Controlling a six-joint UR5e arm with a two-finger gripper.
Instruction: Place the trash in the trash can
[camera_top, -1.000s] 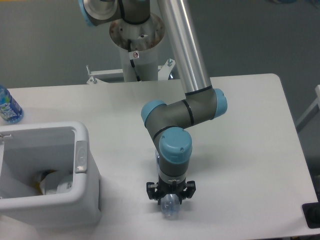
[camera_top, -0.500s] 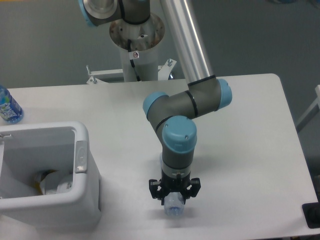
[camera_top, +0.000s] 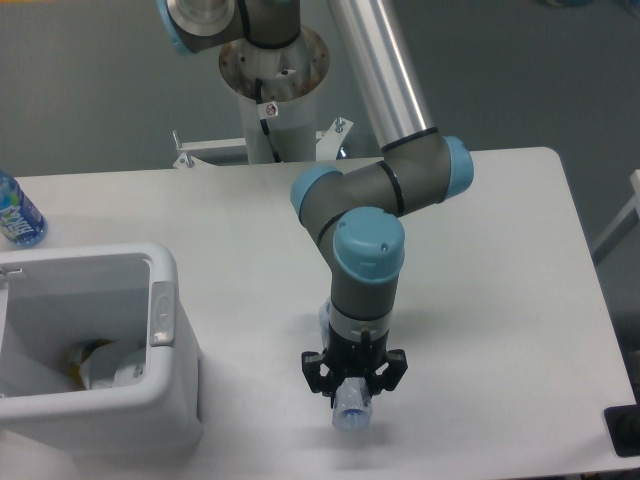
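- Now the black two-finger gripper (camera_top: 354, 385) is pinching the slim crinkled clear plastic bottle (camera_top: 350, 410), whose bluish capped end pokes out toward the near edge below the fingers.
- Compared with a second ago, the arm's blue-capped wrist sits higher in view and a little further right, and the bottle has gone with it; a soft shadow lies on the white table (camera_top: 500, 300) beneath, so the bottle looks lifted off the surface rather than resting on it.
- That suggests the grasp has held and the pick-up step is done; the carry is what remains.
- At the near left stands the boxy white plastic trash can (camera_top: 165, 400) with its grey side latch, well apart from the bottle. Inside it lies a crumpled white wrapper (camera_top: 110, 368), so that piece of trash seems already dealt with.
- At the far left edge, a blue-labelled bottle (camera_top: 18, 212) stands on the table, untouched.
- Next, I judge, the arm must swing left and clear the can's thick rim before letting go.
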